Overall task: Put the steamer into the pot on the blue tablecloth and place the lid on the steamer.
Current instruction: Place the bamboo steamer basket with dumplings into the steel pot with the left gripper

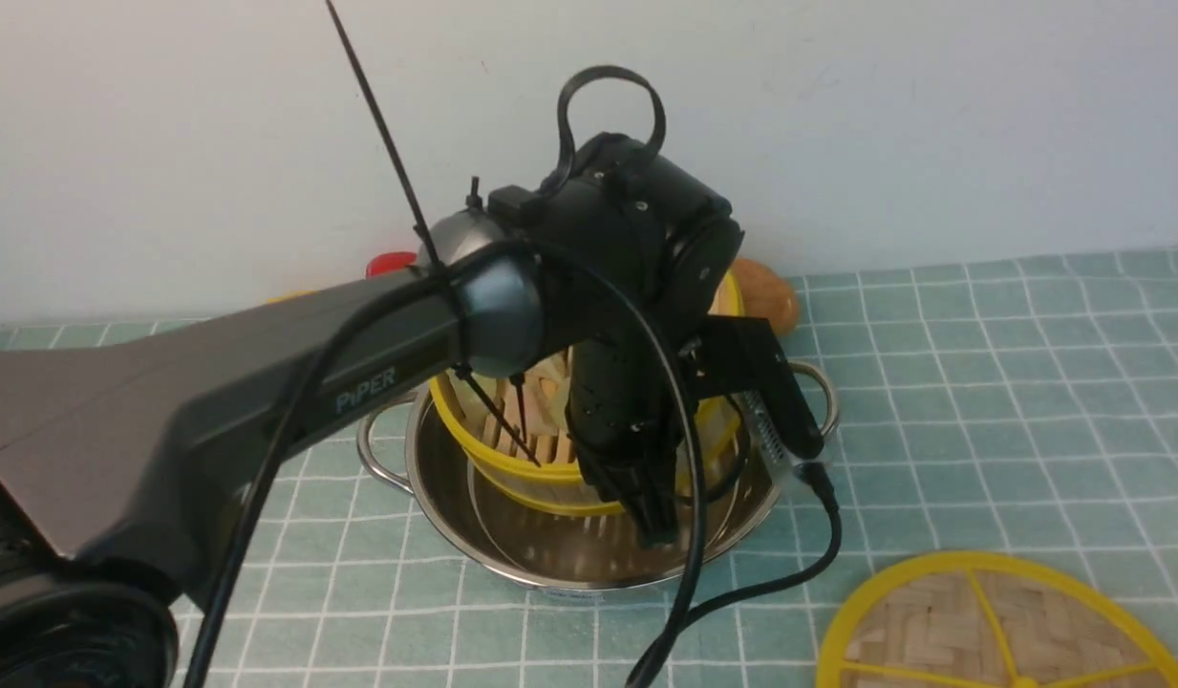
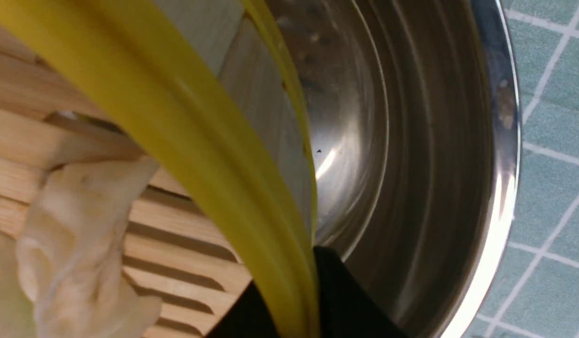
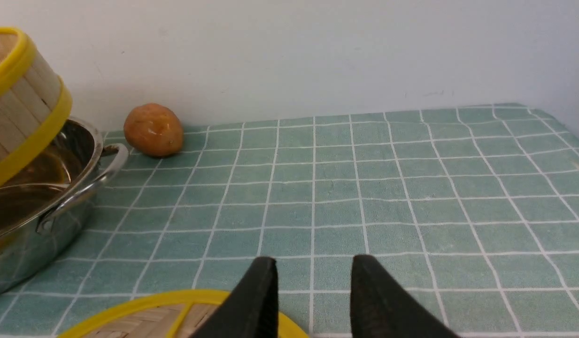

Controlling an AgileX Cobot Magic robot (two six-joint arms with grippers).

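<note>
Left jaws are clamped tight on the yellow top rim of the steamer, one black finger inside the wall, one outside. You can see it plainly from the wrist. The bamboo basket hangs tilted from that grip, its lower edge dipped inside the pot, its far side riding up above the steel rim. Whether it touches the pot's floor, I can't tell.

Inside the steamer, right beside the clamped jaws, the slatted wooden floor shows, with a pale crumpled dumpling lying on it. The rest of its load is partly hidden by the arm. On the outer side of those jaws the pot's shiny wall is bare, showing only reflections. The pot sits on the blue tablecloth spread over the worktop, loop handles out to either side.

Over to the right jaws: parted, nothing between them. The lid lies flat on the cloth just at their tips, woven face and yellow spokes up, well apart from the pot. Farther ahead of those jaws, by the wall, sits a brownish-orange round lump, near the pot's handle.
</note>
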